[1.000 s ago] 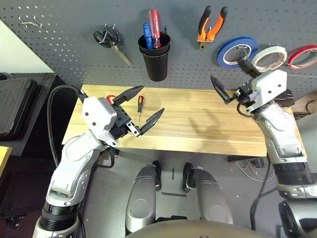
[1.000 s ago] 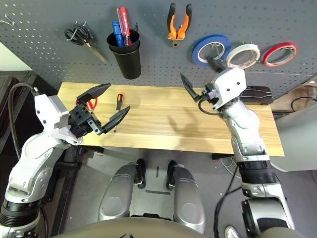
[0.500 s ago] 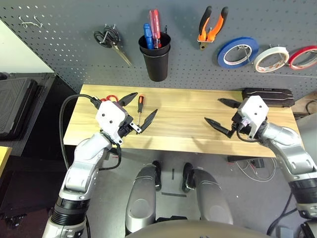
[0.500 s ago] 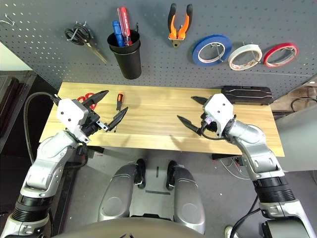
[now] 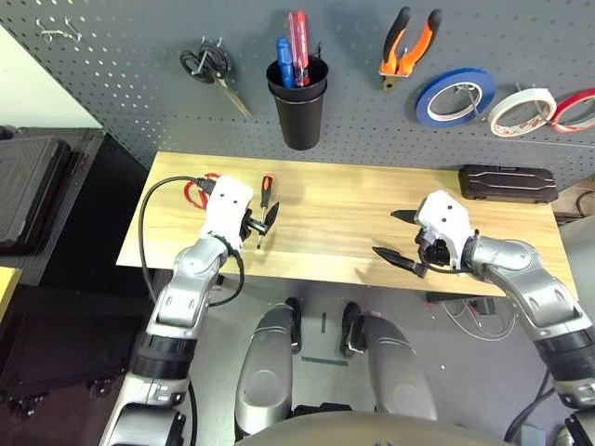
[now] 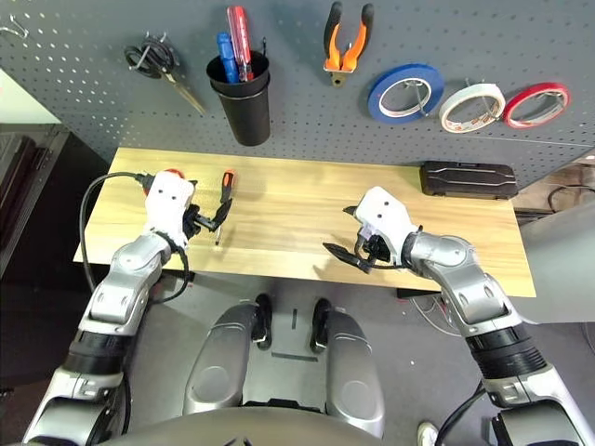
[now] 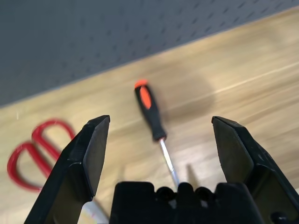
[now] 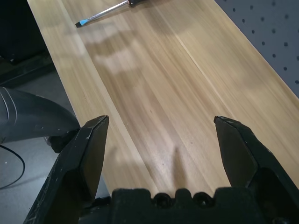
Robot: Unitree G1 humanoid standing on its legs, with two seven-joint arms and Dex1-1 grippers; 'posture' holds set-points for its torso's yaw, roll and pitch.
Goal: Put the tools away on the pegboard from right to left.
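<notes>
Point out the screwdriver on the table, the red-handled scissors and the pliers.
screwdriver [image 7: 150, 112]: left wrist view, on its handle.
red-handled scissors [image 7: 32, 151]: left wrist view, on a handle loop.
pliers [image 5: 405, 43]: left eye view, on the orange handles.

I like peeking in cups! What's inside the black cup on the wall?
Two screwdrivers stick up out of the black cup: a blue-handled one and a red-handled one. Their tips, and anything lower down, are hidden by the cup's wall.
</notes>
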